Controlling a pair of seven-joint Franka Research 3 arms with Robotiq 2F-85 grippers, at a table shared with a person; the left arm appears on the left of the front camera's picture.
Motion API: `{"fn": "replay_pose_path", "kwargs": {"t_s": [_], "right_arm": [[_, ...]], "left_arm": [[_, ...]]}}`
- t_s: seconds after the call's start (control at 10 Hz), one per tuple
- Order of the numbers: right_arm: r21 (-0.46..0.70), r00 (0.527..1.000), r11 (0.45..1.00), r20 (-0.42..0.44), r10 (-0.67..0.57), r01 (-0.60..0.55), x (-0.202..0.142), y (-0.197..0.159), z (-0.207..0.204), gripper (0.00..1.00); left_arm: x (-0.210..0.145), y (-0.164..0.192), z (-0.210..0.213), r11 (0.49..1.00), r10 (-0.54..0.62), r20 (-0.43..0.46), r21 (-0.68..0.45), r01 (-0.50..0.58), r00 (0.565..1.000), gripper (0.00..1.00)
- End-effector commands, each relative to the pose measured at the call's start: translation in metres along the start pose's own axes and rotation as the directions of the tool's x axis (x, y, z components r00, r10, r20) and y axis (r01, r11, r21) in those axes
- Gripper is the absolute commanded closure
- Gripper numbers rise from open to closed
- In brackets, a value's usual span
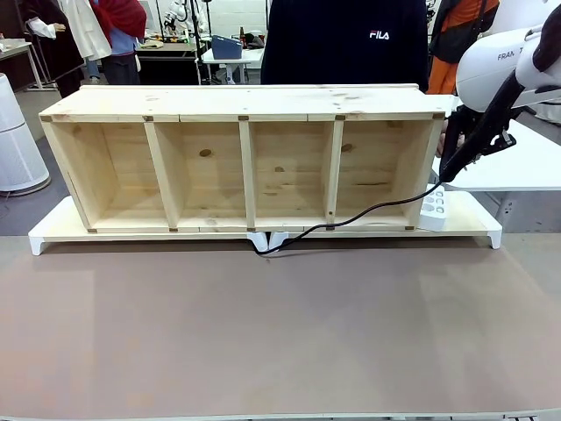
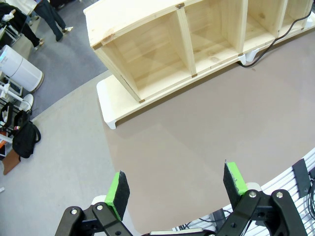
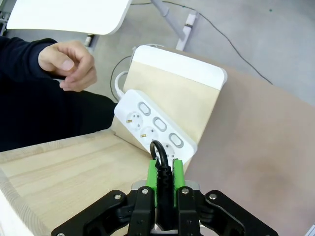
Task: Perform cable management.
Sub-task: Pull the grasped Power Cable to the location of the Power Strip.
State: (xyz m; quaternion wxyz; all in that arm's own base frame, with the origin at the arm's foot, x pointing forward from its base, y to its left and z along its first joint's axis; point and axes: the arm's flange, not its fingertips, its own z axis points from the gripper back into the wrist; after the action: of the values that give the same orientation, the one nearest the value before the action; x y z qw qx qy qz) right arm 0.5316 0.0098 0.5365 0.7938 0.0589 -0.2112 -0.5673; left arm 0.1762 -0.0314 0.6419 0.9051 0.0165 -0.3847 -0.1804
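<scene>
- Front view: at the right edge, the right gripper (image 1: 445, 175) is clamped on the cable (image 1: 368, 211) near its end, just above the white power strip (image 1: 434, 209). The cord runs down-left past the wooden shelf (image 1: 245, 105) to lower centre. It is probably held there for plugging in.
- Left wrist view: the left gripper (image 2: 176, 184) hovers at bottom centre with its fingers wide apart and empty, likely on standby.
- Right wrist view: the green pads (image 3: 152, 172) pinch the cord over the sockets. A person's hand (image 3: 69, 64) at upper left is clear of it.
</scene>
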Motion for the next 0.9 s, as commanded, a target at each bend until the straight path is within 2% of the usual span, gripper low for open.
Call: {"fn": "replay_pose_path", "kwargs": {"t_s": [0.0,0.8], "right_arm": [[-0.004,1.000,1.000,0.015,-0.019,0.019,0.0001,0.0067,0.0017,0.85],[0.000,1.000,1.000,0.000,0.000,0.000,0.0000,0.0000,0.0000,0.85]], "left_arm": [[-0.0004,0.0005,-0.0003,1.000,-0.002,-0.002,-0.002,0.002,1.000,0.00],[-0.0004,0.0005,-0.0003,1.000,-0.002,-0.002,-0.002,0.002,1.000,0.00]]}}
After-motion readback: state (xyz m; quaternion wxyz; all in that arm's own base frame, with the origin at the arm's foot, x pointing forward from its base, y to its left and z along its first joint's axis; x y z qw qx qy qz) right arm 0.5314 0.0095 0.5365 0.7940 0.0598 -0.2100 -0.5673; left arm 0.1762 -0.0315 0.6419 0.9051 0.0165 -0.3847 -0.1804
